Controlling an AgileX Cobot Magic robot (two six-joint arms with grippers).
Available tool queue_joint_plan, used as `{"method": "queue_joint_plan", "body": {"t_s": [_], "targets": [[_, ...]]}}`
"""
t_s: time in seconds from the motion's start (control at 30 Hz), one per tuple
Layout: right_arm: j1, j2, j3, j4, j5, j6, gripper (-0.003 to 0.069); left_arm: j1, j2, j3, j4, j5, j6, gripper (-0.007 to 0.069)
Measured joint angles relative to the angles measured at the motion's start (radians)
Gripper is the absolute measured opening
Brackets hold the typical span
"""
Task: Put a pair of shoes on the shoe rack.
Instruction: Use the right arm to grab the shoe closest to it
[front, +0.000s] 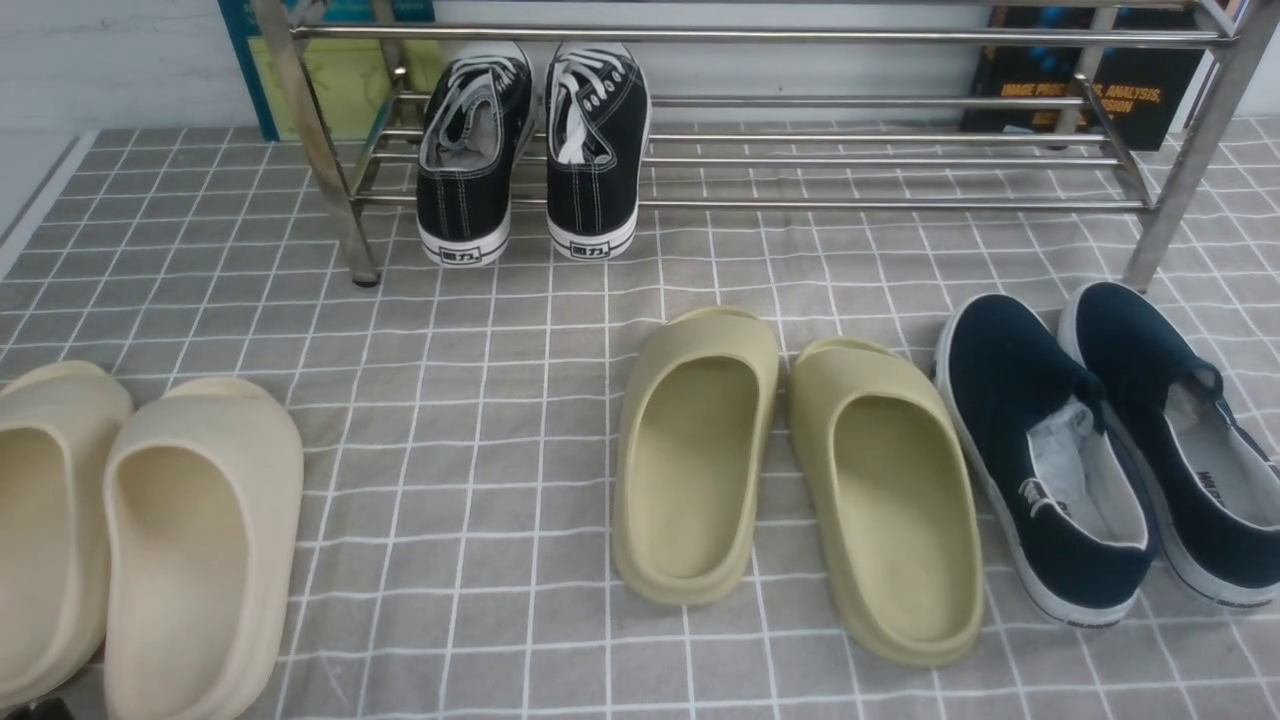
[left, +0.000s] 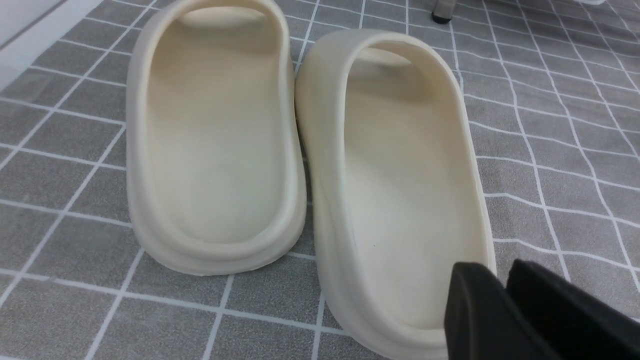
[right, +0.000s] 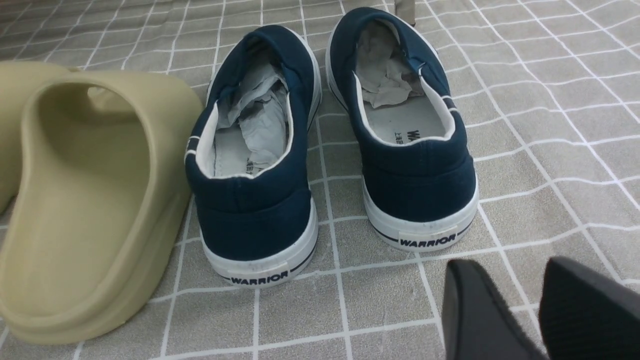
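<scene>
The pair of shoes, navy slip-ons with white soles, stands on the checked cloth at the front right: one shoe (front: 1040, 450) beside the other (front: 1170, 420), toes toward the shoe rack (front: 760, 36), a silver tube rack along the back. In the right wrist view their heels (right: 255, 215) (right: 420, 185) face my right gripper (right: 510, 272), which hangs open just behind them with nothing between its fingers. My left gripper (left: 495, 272) hovers over the heel rim of a cream slipper (left: 400, 175), its fingers a narrow gap apart and holding nothing. Only a dark bit of the left gripper shows in the front view, at the bottom left corner.
Black lace-up sneakers (front: 530, 150) rest on the rack's lower bars at the left. Two olive slippers (front: 780, 460) lie mid-cloth, right beside the navy pair. Two cream slippers (front: 150, 540) lie at the front left. Books (front: 1100, 90) lean on the wall behind the rack.
</scene>
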Motion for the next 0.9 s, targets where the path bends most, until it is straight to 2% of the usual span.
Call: {"method": "queue_joint_plan", "body": {"t_s": [0.7, 0.8, 0.9], "targets": [[0.000, 0.000, 0.000, 0.005, 0.000, 0.000, 0.0239, 0.000, 0.000, 0.000, 0.000, 0.000, 0.000, 0.0120], [0.000, 0.000, 0.000, 0.065, -0.002, 0.000, 0.0239, 0.000, 0.000, 0.000, 0.000, 0.000, 0.000, 0.0125], [0.000, 0.000, 0.000, 0.209, -0.002, 0.000, 0.0239, 0.000, 0.000, 0.000, 0.000, 0.000, 0.000, 0.0127]]}}
